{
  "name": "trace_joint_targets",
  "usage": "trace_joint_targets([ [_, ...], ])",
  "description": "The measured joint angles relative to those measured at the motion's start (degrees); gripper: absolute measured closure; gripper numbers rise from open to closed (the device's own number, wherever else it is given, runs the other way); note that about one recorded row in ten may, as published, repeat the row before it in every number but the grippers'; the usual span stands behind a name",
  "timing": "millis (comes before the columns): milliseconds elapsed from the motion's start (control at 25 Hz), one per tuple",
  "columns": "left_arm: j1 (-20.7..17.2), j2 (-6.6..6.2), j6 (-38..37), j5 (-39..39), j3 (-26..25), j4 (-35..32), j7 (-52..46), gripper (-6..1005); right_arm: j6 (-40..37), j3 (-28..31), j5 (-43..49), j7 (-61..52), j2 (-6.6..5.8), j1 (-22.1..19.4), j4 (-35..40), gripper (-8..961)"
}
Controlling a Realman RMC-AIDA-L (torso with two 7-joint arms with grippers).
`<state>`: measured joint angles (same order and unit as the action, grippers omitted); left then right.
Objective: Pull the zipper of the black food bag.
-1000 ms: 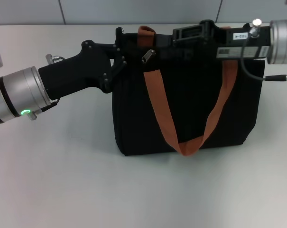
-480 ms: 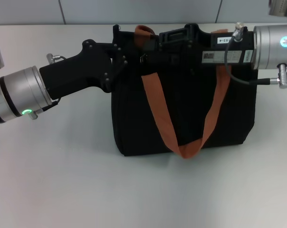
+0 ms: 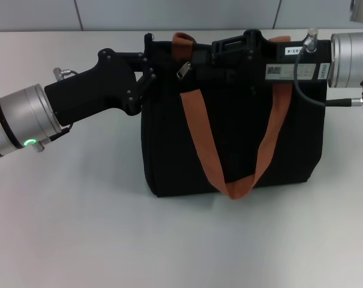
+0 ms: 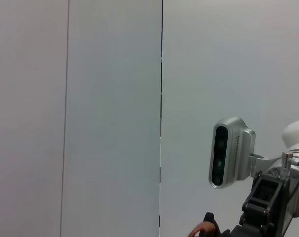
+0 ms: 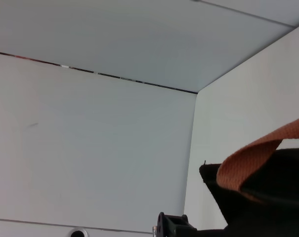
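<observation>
The black food bag (image 3: 229, 138) stands upright mid-table with its orange-brown straps (image 3: 199, 132) hanging down the front. The silver zipper pull (image 3: 183, 71) hangs at the rim near the bag's left end, below the rear strap loop. My left gripper (image 3: 150, 60) is against the bag's top left corner. My right gripper (image 3: 199, 57) reaches in from the right along the bag's top, its tip just right of the pull. Black on black hides both grips. The right wrist view shows a strap (image 5: 258, 158) and the bag's rim (image 5: 248, 197).
The grey-white table (image 3: 109, 228) lies around the bag, with a wall behind. The left wrist view shows the wall, the right arm's wrist camera (image 4: 229, 153) and the right gripper's body (image 4: 268, 207).
The right gripper slid left along the bag's top, hiding the pull, then drew back a little to the right. The pull shows again, about where it was. The left arm shifted slightly.
</observation>
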<state>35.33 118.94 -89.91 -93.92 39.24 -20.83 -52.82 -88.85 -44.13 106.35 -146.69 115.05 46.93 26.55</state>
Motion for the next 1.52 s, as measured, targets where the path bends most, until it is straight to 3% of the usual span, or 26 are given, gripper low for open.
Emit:
trace_joint_targets([
  [440,0.00,0.12,-1.85,0.10,0.40,0.05,0.41,976,0.31,-2.25,0.00,-0.82,0.87,1.92,0.10,588],
  [1040,0.00,0.07,-2.83,0.05,0.02,0.88,1.72,976,0.94,-2.30,-0.06,0.11,0.96,1.54,0.17,589],
  [1520,0.01,0.06,-2.66,0.69,-0.04,1.41,1.76,976,1.04,-2.84,-0.01,2.08,1.42,1.40,0.17,644],
])
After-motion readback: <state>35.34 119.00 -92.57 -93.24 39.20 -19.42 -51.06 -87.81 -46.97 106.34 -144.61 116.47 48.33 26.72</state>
